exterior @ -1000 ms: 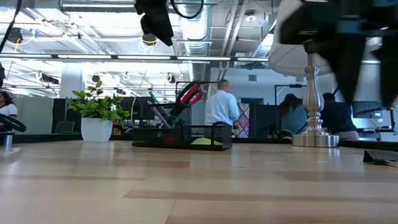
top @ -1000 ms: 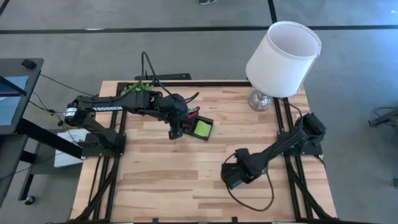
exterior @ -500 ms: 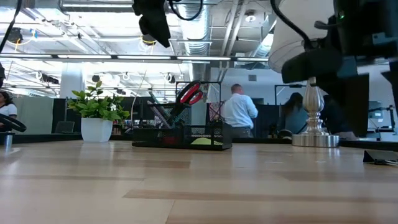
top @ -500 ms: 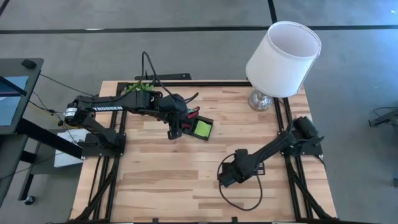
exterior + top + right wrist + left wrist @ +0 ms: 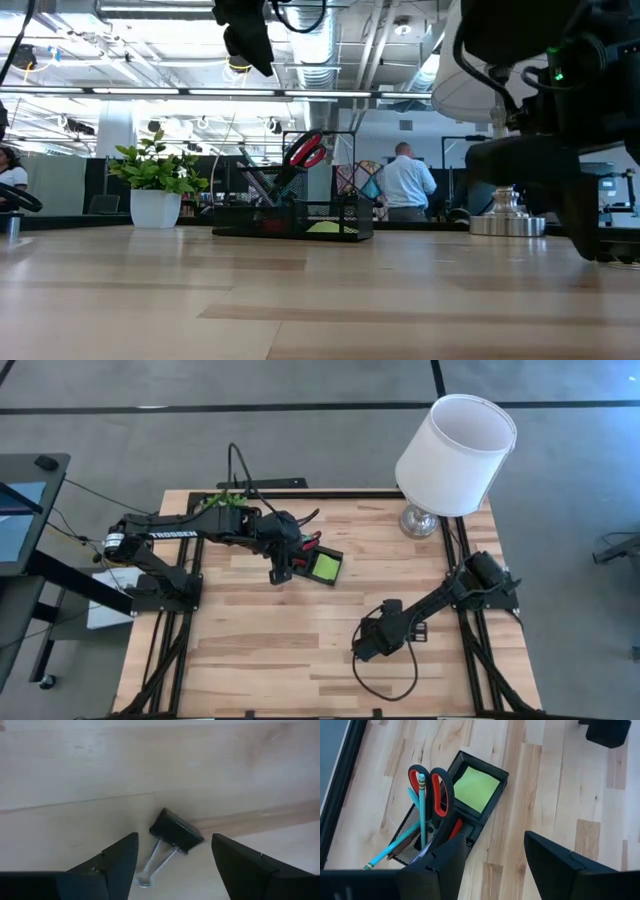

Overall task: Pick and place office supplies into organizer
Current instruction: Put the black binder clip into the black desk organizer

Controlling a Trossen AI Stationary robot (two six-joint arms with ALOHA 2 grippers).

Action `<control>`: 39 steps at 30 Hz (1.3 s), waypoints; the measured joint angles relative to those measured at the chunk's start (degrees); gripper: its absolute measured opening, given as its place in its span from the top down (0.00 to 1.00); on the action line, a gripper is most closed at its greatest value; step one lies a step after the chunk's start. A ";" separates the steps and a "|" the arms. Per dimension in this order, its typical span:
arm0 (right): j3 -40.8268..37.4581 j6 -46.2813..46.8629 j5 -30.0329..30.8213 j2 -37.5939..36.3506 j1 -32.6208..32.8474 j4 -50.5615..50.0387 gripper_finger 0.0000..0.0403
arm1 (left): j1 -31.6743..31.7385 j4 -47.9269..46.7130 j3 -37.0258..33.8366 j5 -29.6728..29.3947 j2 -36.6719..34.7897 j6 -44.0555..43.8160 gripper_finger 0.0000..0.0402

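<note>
An open office is showing beyond the wooden table [image 5: 300, 650] in the low view, with a person in a light shirt [image 5: 406, 187] standing far back. A white-shaded lamp [image 5: 456, 455] is standing at the table's far right corner and a small potted plant [image 5: 156, 185] is sitting near the far edge toward the left. Bare wood is lying open across the whole near half of the table, and between the 2 arms.

The organizer [image 5: 318, 563] is sitting in the far middle of the table, well apart from every edge. Its taller compartment is holding red-handled scissors [image 5: 434, 787], a teal pen [image 5: 390, 849] and a pencil [image 5: 422, 805], all leaning; a lime-green sticky-note pad [image 5: 475, 789] is lying in the low flat section. The left gripper [image 5: 492, 865] is hanging above the organizer's near-left side with its fingers parted and nothing between them.

The right gripper [image 5: 172, 865] is reaching low over the near right part of the table, fingers spread wide and gripping nothing. A black binder clip [image 5: 175, 837] is lying on the wood in the gap ahead of the fingertips, its wire handles pointing back toward the gripper, touching neither finger.

In the high view the clip is hiding under the right arm, and the right gripper is cut off at the low view's right edge. The 2 wrist views are showing the fingers' inner faces.
</note>
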 joint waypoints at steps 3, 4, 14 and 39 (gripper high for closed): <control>-1.57 -0.75 0.22 -0.22 -0.07 3.07 0.38 | 0.00 -0.18 0.00 0.22 0.00 0.02 0.51; -2.18 -0.68 0.25 -0.40 -0.07 4.09 0.38 | 0.00 -0.24 0.00 0.42 0.00 0.02 0.51; -3.17 3.66 1.00 -0.69 -0.10 5.46 0.38 | 0.00 -0.32 0.00 0.48 0.00 0.00 0.51; -3.15 0.47 11.43 -0.47 -3.47 10.20 0.73 | -0.03 -0.24 0.00 0.46 0.00 -0.04 0.51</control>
